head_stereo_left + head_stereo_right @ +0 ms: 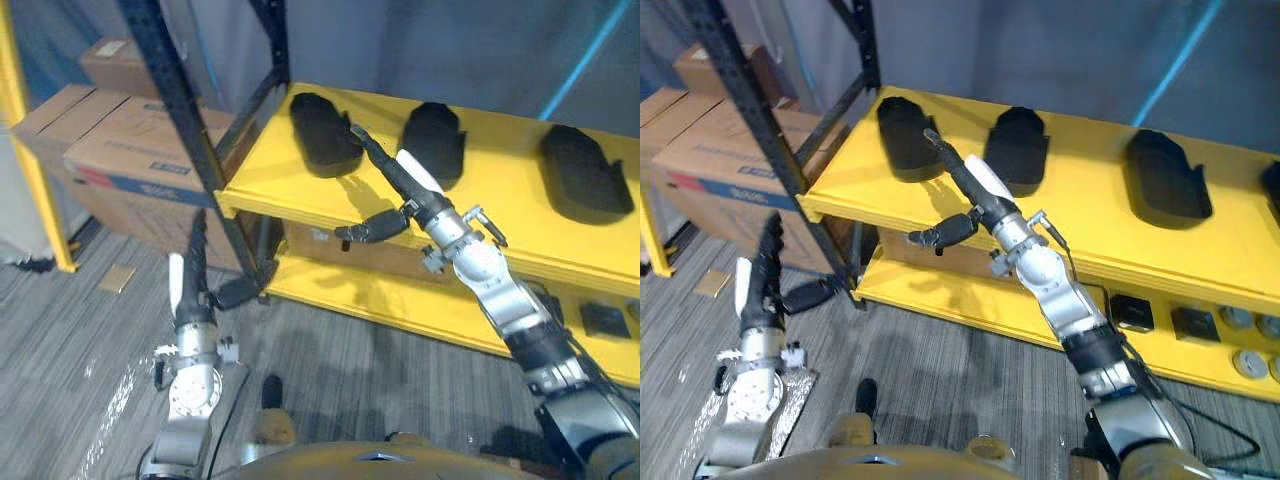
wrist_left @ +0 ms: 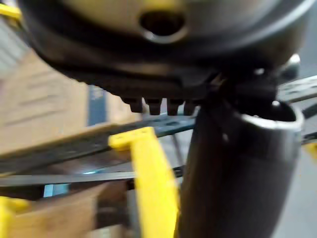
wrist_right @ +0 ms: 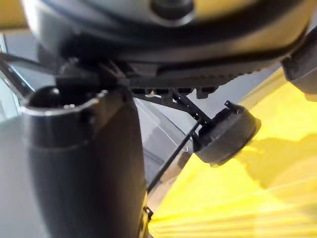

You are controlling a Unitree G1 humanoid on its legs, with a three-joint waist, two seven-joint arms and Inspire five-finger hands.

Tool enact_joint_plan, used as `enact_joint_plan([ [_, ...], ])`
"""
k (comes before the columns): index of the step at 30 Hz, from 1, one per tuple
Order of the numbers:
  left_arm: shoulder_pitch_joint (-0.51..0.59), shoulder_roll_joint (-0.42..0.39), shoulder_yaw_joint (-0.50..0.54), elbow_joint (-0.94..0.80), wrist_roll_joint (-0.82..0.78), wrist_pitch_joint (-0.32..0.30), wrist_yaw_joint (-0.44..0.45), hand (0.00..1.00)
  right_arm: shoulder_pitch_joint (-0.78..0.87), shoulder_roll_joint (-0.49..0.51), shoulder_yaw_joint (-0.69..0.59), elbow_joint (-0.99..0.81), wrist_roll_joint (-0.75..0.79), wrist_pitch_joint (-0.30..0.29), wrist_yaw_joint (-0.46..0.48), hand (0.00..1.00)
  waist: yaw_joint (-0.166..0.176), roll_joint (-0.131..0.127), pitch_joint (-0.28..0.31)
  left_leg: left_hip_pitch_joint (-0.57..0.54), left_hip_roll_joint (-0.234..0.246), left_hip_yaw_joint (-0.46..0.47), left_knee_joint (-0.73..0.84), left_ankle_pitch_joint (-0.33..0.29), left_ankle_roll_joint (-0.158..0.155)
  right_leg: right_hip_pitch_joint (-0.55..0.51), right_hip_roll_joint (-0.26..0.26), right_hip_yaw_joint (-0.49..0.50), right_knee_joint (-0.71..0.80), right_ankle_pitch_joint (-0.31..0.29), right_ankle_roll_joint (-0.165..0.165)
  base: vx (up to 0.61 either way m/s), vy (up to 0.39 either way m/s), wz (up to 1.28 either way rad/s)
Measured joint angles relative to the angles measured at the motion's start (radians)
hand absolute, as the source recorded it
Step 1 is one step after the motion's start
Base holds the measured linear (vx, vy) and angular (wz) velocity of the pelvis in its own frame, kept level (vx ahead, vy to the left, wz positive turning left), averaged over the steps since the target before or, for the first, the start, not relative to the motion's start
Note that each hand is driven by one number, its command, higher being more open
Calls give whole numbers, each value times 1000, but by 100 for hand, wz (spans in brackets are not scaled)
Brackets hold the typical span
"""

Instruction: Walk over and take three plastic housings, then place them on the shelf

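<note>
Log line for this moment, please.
plastic housings: four on yellow shelf | right hand: open, over shelf beside leftmost housing | left hand: open, low, idle

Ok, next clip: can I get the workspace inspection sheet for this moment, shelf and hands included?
Surface: yellow shelf, top tier bare between the parts.
Job's things: four black plastic housings lie apart in a row on the top tier: left housing, middle housing, right housing, far-right housing.
Clutter: small dark parts on the lower tier; cardboard scrap on the floor.
Hands: right hand open, fingers straight, over the top tier between the left and middle housings, holding nothing; contact with the left housing unclear. Left hand open, low beside the dark upright, holding nothing.
Cables: black cables along the right arm.
Surroundings: cardboard boxes, grey plank floor, grey curtain.
</note>
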Motion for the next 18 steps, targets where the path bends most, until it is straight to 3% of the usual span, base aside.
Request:
enact_joint_plan([
  [5,77,8,-45,203,94,3,6,100,-142,-44,73,240,-69,-7,-62,100,66,-43,21,-33,4,-22,2,26,4,-2,10,-21,-11,15,6,18,-20,15],
  [8,75,8,-40,238,93,4,37,100,-212,-73,113,317,-161,-7,-101,100,89,-44,31,-36,5,-32,0,23,8,1,13,-28,-11,15,6,-17,-16,7],
  [12,71,5,-14,267,92,5,60,100,-301,-92,133,327,-237,-6,-156,100,90,-37,62,-42,8,-38,0,24,8,-1,17,-31,-12,15,6,-43,-11,4],
  [18,61,4,-2,297,91,7,61,100,-398,-123,151,361,-238,45,-174,100,113,-41,92,-67,7,-44,0,29,12,-18,17,-45,-15,16,6,-8,-6,6],
])
